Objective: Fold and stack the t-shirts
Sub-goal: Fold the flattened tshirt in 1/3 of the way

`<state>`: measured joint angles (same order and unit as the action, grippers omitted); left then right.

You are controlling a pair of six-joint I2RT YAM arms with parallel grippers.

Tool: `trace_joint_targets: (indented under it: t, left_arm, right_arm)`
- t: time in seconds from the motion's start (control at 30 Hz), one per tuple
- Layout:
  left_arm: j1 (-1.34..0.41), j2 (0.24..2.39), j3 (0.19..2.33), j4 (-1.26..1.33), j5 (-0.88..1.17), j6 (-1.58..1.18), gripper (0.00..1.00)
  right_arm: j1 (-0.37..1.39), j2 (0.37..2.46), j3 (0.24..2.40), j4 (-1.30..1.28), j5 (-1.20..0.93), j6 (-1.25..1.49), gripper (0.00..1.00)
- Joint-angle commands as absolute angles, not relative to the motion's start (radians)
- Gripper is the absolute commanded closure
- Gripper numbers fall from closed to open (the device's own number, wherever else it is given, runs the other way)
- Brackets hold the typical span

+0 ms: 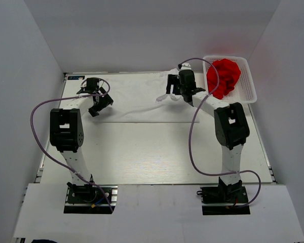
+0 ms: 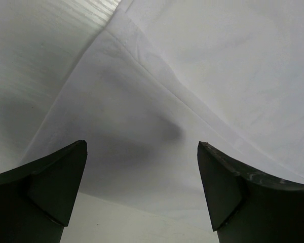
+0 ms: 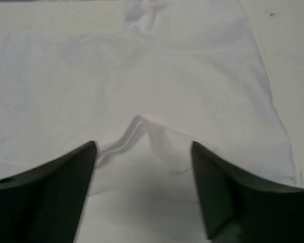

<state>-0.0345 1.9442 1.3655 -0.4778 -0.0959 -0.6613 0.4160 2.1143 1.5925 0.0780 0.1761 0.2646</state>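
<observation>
The white t-shirt [image 1: 137, 96] lies spread flat at the back of the table. The red t-shirt [image 1: 223, 77] is bunched in the white lattice basket [image 1: 248, 83] at the back right. My left gripper [image 1: 97, 104] is open over the white shirt's left edge; the left wrist view shows the cloth [image 2: 192, 91] with a seam and its edge between the fingers [image 2: 55, 182]. My right gripper [image 1: 171, 91] is open above the shirt's right side; the right wrist view shows a raised fold of cloth [image 3: 142, 129] between the fingers [image 3: 218, 187].
Grey walls close in the table on three sides. The basket stands close to the right arm's wrist. Purple cables loop from both arms over the table [image 1: 152, 152] in front of the shirt.
</observation>
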Motion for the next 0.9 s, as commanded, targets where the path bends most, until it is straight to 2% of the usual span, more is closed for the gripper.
trace_joint_targets:
  t: [0.0, 0.17, 0.37, 0.47, 0.63, 0.73, 0.87]
  left_arm:
    - [-0.029, 1.858, 1.385, -0.463, -0.112, -0.65, 0.01]
    - [-0.029, 1.838, 1.365, -0.454, -0.121, -0.641, 0.01]
    - [-0.029, 1.859, 1.355, -0.454, -0.121, -0.641, 0.01]
    - [-0.029, 1.87, 1.355, -0.454, -0.121, -0.641, 0.01]
    - [-0.029, 1.89, 1.355, -0.445, -0.121, -0.632, 0.01]
    - [-0.029, 1.901, 1.367, -0.454, -0.121, -0.623, 0.01]
    - [-0.02, 1.901, 1.367, -0.48, -0.14, -0.614, 0.01]
  right_arm:
    - [0.422, 2.005, 1.418, 0.142, 0.114, 0.294, 0.1]
    - [0.425, 2.038, 1.394, 0.158, -0.033, 0.317, 0.1]
    - [0.419, 2.151, 1.544, 0.166, -0.092, 0.383, 0.1]
    - [0.42, 2.224, 1.644, 0.166, -0.039, 0.41, 0.1]
    - [0.413, 2.328, 1.741, 0.264, 0.191, 0.468, 0.1]
    - [0.397, 2.378, 1.792, 0.273, 0.218, 0.498, 0.1]
    - [0.393, 2.364, 1.8, 0.233, 0.109, 0.442, 0.1]
